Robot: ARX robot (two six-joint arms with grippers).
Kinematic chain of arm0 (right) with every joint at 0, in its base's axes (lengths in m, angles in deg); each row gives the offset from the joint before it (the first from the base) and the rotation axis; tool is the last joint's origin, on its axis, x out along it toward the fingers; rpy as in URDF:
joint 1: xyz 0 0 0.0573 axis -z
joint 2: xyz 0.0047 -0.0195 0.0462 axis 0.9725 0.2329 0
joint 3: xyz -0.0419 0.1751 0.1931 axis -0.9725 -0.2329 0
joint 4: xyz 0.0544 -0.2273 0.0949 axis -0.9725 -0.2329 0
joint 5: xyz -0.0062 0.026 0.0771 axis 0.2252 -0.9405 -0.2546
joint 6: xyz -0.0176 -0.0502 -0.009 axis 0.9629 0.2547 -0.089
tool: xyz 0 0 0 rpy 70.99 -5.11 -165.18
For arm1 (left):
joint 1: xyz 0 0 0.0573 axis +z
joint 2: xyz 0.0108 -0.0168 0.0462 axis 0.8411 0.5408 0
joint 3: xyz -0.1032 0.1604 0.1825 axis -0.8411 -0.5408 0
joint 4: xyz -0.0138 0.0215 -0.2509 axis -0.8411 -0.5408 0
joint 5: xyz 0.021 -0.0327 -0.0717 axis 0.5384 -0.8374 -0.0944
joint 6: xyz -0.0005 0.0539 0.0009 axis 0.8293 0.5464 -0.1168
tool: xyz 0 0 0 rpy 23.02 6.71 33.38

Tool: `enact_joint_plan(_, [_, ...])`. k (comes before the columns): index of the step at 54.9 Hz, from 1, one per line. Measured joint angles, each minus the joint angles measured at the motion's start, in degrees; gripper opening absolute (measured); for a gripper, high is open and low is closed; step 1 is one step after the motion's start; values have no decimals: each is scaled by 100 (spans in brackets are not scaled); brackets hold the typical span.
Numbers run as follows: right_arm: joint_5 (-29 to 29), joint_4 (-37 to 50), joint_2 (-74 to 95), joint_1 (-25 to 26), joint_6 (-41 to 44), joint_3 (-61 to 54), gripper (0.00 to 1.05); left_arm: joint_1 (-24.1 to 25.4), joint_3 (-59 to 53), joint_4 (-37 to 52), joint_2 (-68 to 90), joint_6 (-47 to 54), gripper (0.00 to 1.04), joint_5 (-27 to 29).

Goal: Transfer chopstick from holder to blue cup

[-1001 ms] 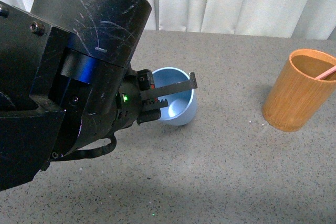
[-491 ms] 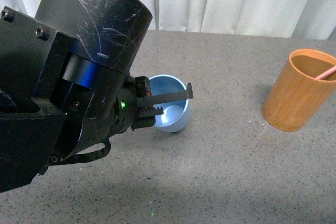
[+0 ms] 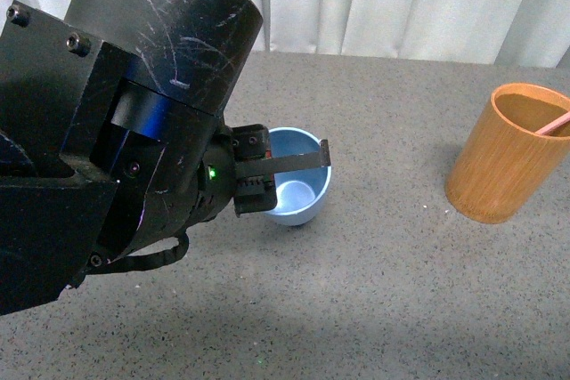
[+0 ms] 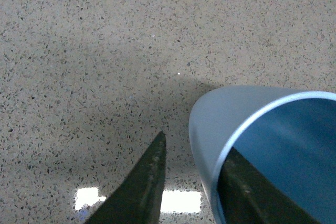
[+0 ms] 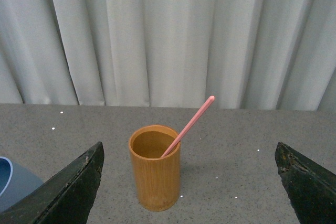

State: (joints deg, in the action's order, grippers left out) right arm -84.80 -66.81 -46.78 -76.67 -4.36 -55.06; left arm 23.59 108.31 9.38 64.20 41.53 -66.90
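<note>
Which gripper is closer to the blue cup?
Left. The left gripper straddles the wall of the round light blue cup, one finger inside, one outside. The right gripper hangs well away, facing the cylindrical bamboo holder with the pink chopstick.

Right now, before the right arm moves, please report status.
Left gripper open, astride blue cup rim. Right gripper open, empty, facing holder. Pink chopstick in holder, untouched. One left finger inside cup may block the drop.

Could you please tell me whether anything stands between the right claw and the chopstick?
Nothing visible does. The pink chopstick leans in the wooden holder, in plain sight ahead of the open right claw.
</note>
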Motion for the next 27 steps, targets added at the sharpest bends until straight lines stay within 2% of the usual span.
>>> enact_joint_plan(19, [0, 0, 0, 0, 0, 0, 95, 2, 350, -2, -138, -96, 99, -35])
enact_joint_plan(27, [0, 0, 0, 0, 0, 0, 95, 57, 304, 33, -168, -354, 98, 20])
